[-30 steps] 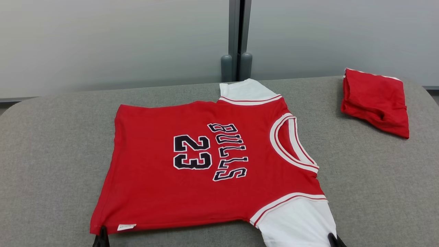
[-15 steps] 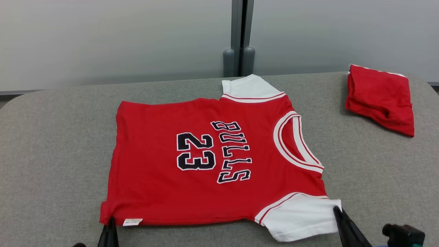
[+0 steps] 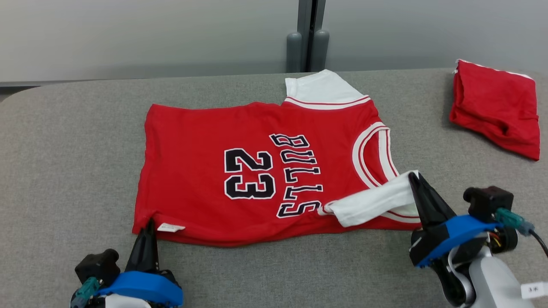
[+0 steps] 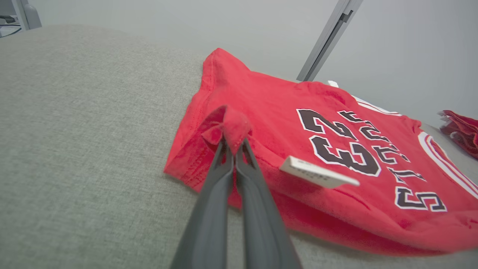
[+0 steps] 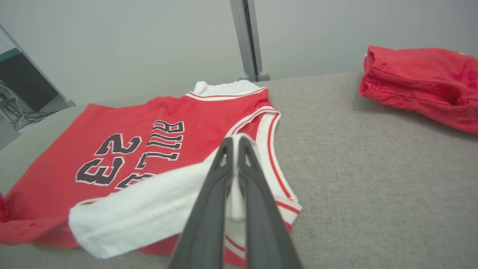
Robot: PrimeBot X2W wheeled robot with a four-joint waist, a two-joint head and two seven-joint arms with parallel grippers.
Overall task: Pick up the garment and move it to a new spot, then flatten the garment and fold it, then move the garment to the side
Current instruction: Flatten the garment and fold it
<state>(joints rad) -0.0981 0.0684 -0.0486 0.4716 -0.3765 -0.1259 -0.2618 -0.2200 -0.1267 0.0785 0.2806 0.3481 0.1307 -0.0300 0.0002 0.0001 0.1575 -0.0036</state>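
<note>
The garment (image 3: 257, 171) is a red jersey with white sleeves and black "BULLS 23" lettering, spread on the grey table (image 3: 64, 149). My left gripper (image 3: 150, 222) is shut on its near hem corner, seen pinched in the left wrist view (image 4: 233, 140), beside a white label (image 4: 317, 175). My right gripper (image 3: 413, 176) is shut on the near white sleeve (image 3: 376, 203), which is lifted and folded over the red body toward the collar. The right wrist view shows the sleeve cloth (image 5: 149, 209) between my fingers (image 5: 209, 194). The far sleeve (image 3: 319, 87) lies flat.
A folded red cloth (image 3: 496, 107) lies at the table's far right. A grey wall with a vertical post (image 3: 310, 34) runs behind the table. Bare grey table surface stretches to the left and along the near edge.
Both grippers have carried the jersey's near edge away from me: the white sleeve now lies over the body and the hem corner is raised. The head camera has also tilted down.
</note>
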